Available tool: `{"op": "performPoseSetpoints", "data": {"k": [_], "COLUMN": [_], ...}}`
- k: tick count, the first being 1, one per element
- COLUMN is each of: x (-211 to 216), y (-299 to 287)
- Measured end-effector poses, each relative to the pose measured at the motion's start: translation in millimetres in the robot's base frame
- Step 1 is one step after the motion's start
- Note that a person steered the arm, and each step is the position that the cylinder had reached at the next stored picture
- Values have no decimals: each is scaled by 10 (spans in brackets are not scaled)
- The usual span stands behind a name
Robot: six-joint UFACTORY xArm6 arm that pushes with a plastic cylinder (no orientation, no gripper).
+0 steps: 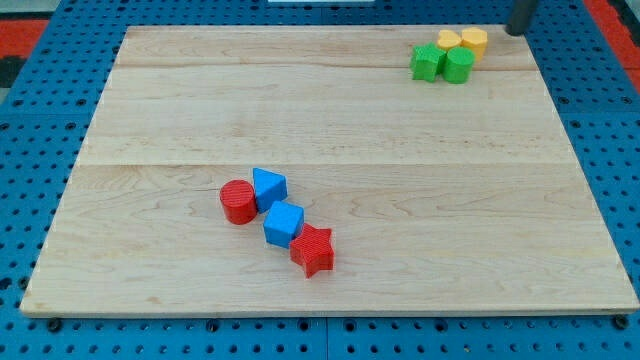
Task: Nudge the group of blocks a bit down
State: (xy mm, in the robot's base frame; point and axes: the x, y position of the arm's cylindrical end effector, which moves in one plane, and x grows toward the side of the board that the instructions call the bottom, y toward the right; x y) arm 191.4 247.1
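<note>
A tight group of blocks sits at the view's top right: a green star-like block (427, 62), a green cylinder (459, 66), a yellow block (449, 40) and a yellow hexagon-like block (474, 42). My tip (516, 31) shows at the top right edge, just right of and slightly above the yellow hexagon-like block, a small gap apart. A second group lies left of centre, lower down: a red cylinder (238, 201), a blue triangular block (269, 187), a blue cube-like block (284, 224) and a red star (313, 250).
The wooden board (330, 130) lies on a blue pegboard table (20, 150). The top right group sits close to the board's top edge.
</note>
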Motion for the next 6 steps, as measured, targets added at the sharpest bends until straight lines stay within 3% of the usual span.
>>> {"op": "performPoseSetpoints", "data": {"k": [2, 4, 5, 6], "x": [321, 240, 1197, 1505], "y": [-1514, -2088, -1266, -157]}}
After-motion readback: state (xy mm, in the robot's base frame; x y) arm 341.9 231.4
